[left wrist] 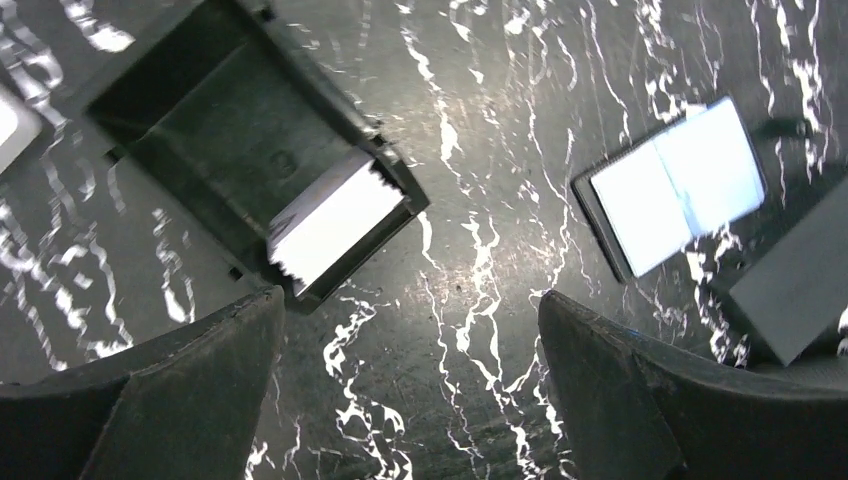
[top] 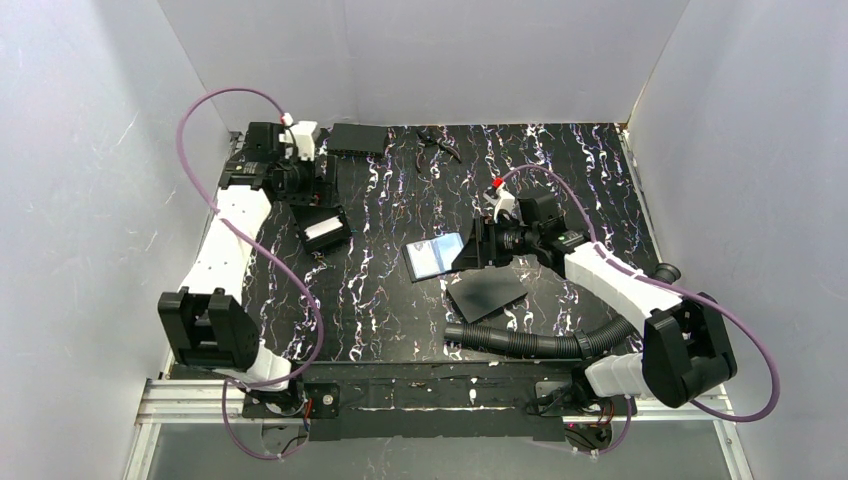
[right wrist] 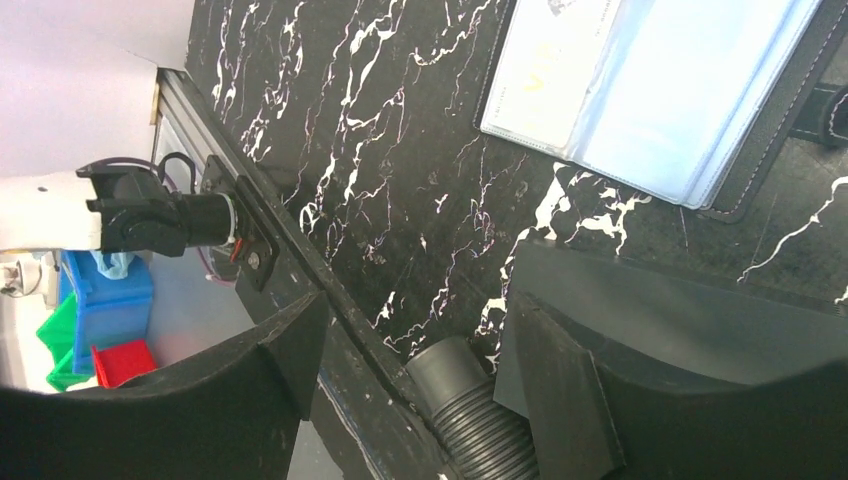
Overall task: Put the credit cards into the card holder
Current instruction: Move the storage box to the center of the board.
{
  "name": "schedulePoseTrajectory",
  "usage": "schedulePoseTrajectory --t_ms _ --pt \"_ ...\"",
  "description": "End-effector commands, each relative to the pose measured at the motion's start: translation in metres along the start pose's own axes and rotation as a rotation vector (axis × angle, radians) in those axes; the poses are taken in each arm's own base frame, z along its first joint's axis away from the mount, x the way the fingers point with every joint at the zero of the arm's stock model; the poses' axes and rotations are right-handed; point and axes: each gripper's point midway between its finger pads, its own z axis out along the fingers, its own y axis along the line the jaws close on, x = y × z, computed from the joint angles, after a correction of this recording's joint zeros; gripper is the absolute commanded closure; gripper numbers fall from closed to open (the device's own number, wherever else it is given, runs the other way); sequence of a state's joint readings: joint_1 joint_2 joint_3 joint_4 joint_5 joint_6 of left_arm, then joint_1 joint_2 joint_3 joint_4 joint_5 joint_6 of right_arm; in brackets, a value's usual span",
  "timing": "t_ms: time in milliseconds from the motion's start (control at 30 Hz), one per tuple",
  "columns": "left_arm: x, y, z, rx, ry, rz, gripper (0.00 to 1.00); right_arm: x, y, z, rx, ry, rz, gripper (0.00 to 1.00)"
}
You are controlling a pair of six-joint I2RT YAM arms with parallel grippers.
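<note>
L gripper, jaws apart, by box w/ white cards.

Black white-veined tabletop: open black box (white cards inside) ahead of left gripper; black clear-sleeved card holder ahead of right gripper.

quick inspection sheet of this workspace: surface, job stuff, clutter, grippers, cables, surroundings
surface: black marbled table
job's things: open card holder mid-table, a pale card in one clear sleeve; black tray to its left, white stack at one end
clutter: black sheet near the holder; black box and small tool at the back
grippers: left gripper open, empty, above the table by the tray; right gripper open, empty, beside the holder
cables: a purple cable loops along each arm; ribbed hose lies by the right base
surroundings: white walls; coloured bins beyond the table edge
</note>
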State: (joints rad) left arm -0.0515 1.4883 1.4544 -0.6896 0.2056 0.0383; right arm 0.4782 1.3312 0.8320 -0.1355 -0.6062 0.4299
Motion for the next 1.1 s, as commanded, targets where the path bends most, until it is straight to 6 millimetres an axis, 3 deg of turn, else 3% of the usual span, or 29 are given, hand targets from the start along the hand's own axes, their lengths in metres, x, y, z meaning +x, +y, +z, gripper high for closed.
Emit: schedulePoseTrajectory --t_ms 0,267,500,767,1067 --pt "0.01 -0.015 0.022 0.163 0.079 0.168 0.03 -0.015 0.02 -0.016 -0.008 -0.013 -0.07 0.23" --pt "0.02 0.002 0.059 0.147 0.217 0.217 0.04 -0.018 0.026 -0.018 -0.011 0.021 -0.057 0.23" --pt "0.049 0.008 0.094 0.181 0.354 0.194 0.02 -0.02 0.027 -0.02 -0.009 0.006 -0.064 0.23" --pt "0.053 0.018 0.109 0.139 0.36 0.209 0.02 -0.015 0.026 -0.02 -0.012 0.006 -0.054 0.23" --pt "0.073 0.014 0.121 0.163 0.42 0.218 0.02 -0.016 0.027 -0.021 -0.016 -0.006 -0.056 0.22"
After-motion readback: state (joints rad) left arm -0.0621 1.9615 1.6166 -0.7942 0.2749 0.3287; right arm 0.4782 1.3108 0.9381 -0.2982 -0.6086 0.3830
